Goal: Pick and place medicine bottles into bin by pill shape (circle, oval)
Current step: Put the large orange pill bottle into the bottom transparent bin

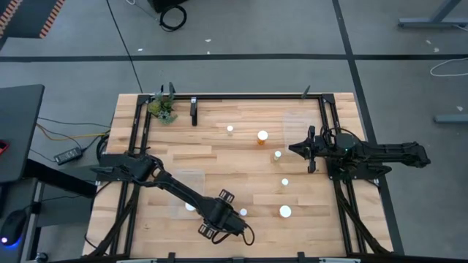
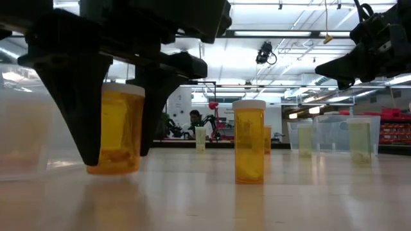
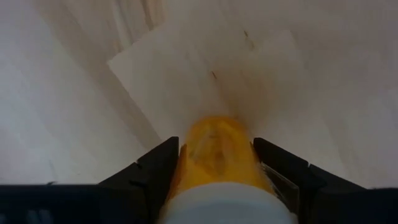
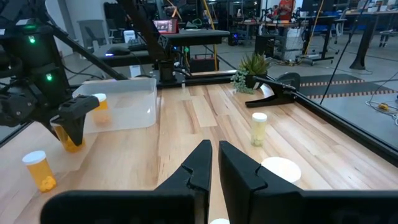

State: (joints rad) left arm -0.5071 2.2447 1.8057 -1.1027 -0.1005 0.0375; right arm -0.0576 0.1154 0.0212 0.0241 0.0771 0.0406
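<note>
Amber bottle (image 2: 115, 128) with white cap is held slightly above the table's (image 1: 219, 157) near edge, left gripper (image 1: 232, 221) straddling it. Its two dark fingers (image 3: 155, 171) grip the bottle (image 3: 217, 155) on both sides. In the low view the bottle base is slightly lifted off the wood.

Another capped bottle (image 2: 249, 141) stands upright just beside it, apart from the gripper. More bottles are scattered over the right half of the table: white caps visible from above at (image 1: 262, 135), (image 1: 229, 129), (image 1: 277, 154), (image 1: 285, 182), (image 1: 285, 211).

Clear plastic bin (image 4: 124, 102) sits on the left side of the table; one amber bottle (image 4: 99, 101) shows in it or right behind its wall, can't tell which. Second clear bin (image 1: 301, 120) near the far right corner, contents not readable.

Right gripper (image 1: 311, 149) hovers above the table's right side, fingers clenched together on nothing.

Small green plant (image 1: 164, 108) at the far left corner.
</note>
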